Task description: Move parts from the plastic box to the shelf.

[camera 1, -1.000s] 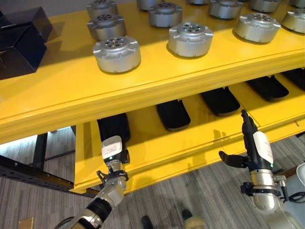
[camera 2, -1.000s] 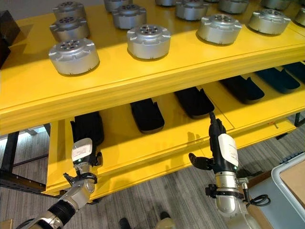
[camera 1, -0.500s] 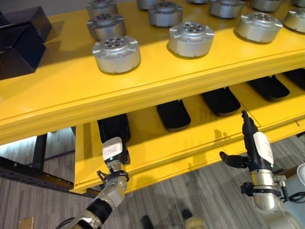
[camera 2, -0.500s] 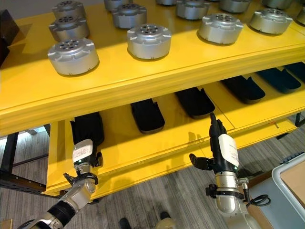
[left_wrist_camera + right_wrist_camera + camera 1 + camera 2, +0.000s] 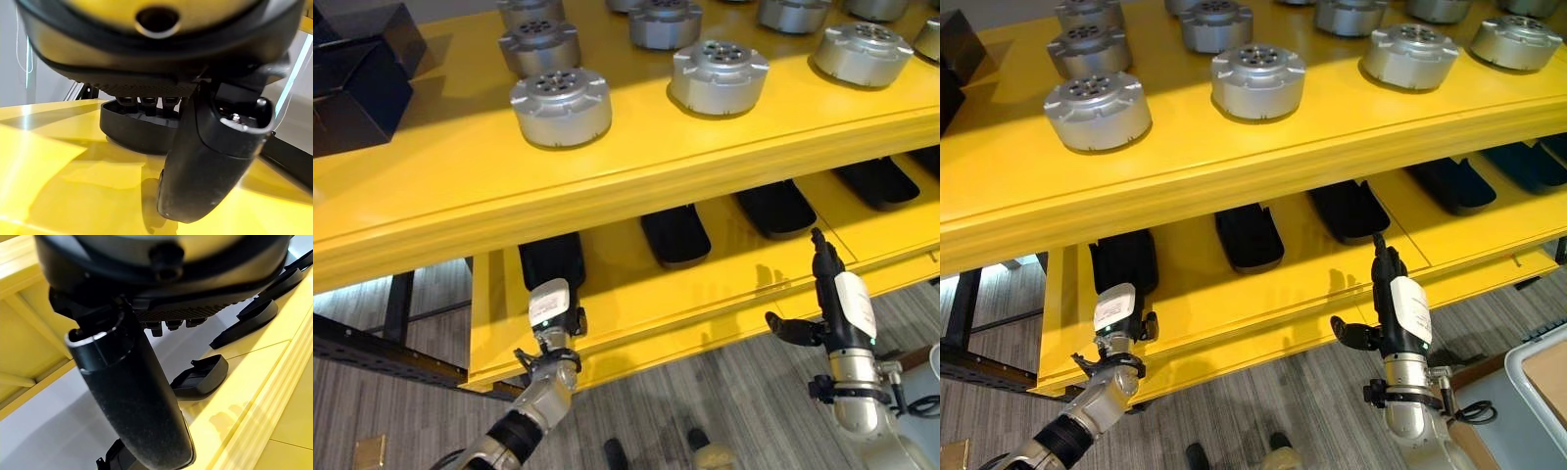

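Both hands, left [image 5: 551, 311] and right [image 5: 833, 294], remain empty with straight fingers at the yellow metal shelf's [image 5: 636, 171] lower tier; round silver metal parts [image 5: 560, 107] sit above, unmoved.

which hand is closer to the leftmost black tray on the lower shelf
Left. The left hand sits just in front of the leftmost black tray, at the lower shelf edge. The right hand is raised far to its right, in front of other trays.

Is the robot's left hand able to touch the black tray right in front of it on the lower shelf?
Probably yes. The left hand hovers at the lower shelf edge, and the black tray lies just beyond it with nothing between them.
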Motion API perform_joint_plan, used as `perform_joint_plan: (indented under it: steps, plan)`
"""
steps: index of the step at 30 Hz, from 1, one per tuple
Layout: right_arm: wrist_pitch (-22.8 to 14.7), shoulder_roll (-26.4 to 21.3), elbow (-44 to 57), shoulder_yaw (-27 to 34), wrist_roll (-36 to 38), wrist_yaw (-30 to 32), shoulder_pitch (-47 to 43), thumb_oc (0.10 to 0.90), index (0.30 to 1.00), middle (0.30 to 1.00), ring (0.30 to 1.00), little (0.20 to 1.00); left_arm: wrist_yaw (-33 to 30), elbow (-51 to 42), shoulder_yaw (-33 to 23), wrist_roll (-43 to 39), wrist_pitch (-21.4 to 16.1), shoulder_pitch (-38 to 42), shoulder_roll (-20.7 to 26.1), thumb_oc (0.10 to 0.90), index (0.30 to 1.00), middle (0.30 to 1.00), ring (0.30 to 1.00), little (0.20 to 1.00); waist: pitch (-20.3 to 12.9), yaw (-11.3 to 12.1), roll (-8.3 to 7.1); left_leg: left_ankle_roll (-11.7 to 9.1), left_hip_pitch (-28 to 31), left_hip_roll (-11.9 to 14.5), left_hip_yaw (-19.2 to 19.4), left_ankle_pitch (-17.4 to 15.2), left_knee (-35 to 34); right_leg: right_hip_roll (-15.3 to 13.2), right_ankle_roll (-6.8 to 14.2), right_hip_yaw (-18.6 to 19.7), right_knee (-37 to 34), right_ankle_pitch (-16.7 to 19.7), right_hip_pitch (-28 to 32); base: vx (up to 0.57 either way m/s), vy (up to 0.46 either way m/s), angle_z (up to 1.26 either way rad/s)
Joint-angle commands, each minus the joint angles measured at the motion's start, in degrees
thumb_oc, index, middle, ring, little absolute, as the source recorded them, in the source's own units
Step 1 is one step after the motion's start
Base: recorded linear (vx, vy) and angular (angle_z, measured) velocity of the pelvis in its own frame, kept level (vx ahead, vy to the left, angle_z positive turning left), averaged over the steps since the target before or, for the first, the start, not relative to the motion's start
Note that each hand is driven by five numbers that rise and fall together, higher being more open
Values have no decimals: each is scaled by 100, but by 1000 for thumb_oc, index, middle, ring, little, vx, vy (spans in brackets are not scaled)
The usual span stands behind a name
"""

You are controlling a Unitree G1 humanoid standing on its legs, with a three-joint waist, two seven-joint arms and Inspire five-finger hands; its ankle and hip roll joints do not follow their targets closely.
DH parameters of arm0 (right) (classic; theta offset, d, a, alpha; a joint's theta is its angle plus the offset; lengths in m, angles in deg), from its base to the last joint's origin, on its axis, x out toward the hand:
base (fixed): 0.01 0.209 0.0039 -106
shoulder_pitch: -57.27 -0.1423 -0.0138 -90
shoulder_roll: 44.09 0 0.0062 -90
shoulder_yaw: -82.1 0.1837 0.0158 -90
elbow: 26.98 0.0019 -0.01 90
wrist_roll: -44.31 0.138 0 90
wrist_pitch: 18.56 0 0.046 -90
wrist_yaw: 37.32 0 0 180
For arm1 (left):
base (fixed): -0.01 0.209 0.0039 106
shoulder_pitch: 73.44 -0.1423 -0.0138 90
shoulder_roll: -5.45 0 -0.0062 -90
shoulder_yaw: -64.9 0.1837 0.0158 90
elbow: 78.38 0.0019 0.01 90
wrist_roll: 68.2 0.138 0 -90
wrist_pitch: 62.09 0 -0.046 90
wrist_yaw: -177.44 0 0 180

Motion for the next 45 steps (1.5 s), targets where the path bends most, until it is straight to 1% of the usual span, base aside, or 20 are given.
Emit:
perform_joint_plan:
  steps: [1,5,11,26,30,33,45]
  plan:
    - [-292,-128,899,602,27,481,-371,900,1000,1000,1000,1000,-167,-306,-336,427,-112,294,485,900,1000,1000,1000,1000,-197,190,-89,20,499,351,219,-642,10,110,-16,-219,539,317,-715,0,0,0]
    - [-263,-108,920,606,15,476,-367,900,1000,1000,1000,1000,-206,-286,-342,391,-165,239,491,900,1000,1000,1000,1000,-203,203,-85,17,484,346,205,-639,11,106,-11,-223,534,318,-719,0,0,0]
    - [-224,-107,962,619,27,516,-337,900,1000,1000,1000,1000,-92,-464,-349,395,-146,162,549,900,1000,1000,1000,1000,-190,242,-80,16,465,340,178,-635,6,95,-9,-250,522,326,-725,-2,0,1]
    - [-165,-100,997,648,48,545,-303,900,1000,1000,1000,1000,116,-661,-353,406,-257,-61,638,900,1000,1000,1000,1000,-175,312,-76,9,431,336,130,-625,2,84,-8,-301,487,342,-727,0,0,0]
    - [-100,-99,1025,637,66,575,-319,900,1000,1000,1000,1000,180,-741,-322,411,-301,-171,627,900,1000,1000,1000,1000,-163,349,-86,7,419,333,116,-619,3,71,-3,-318,472,354,-719,0,0,0]
    - [-62,-106,1035,649,73,605,-317,900,1000,1000,1000,1000,290,-994,-335,384,-323,-317,739,900,1000,1000,1000,1000,-145,393,-78,4,401,328,87,-616,1,61,5,-341,455,361,-720,-15,-5,7]
    - [39,-105,1112,660,74,715,-287,900,1000,1000,1000,1000,533,-1457,-393,487,-421,-555,900,900,1000,1000,1000,1000,-121,482,-93,5,326,324,50,-552,8,51,0,-389,438,417,-755,-15,-6,1]
